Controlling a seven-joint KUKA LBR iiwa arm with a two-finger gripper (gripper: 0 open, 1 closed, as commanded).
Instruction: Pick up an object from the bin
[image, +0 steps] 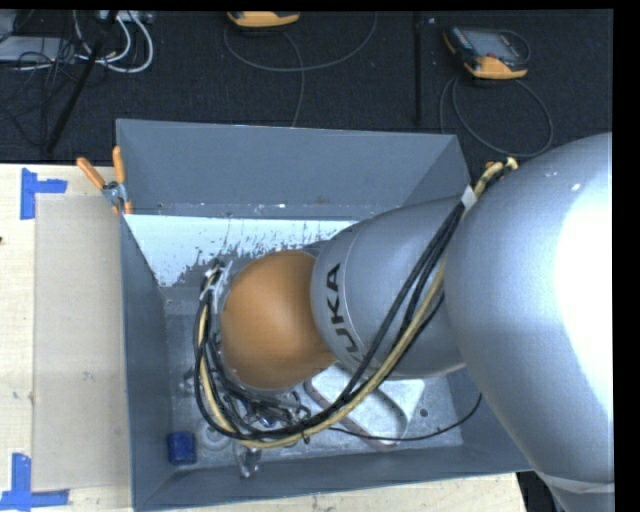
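While arm (400, 300) is reaching low into bin (290, 170), gripper (245, 452) is sitting near bin's 7 o'clock; open/closed: can't tell. Nearest obj, small blue block (180, 447), is lying at gripper's 9 o'clock. Risk: closing off-target and pushing block into the corner.

Black capital letters (337, 318) reading "KUKA", the first letter only partly legible, run sideways along the silver casing of the robot arm (400, 290), just beside its orange cover (265, 320).
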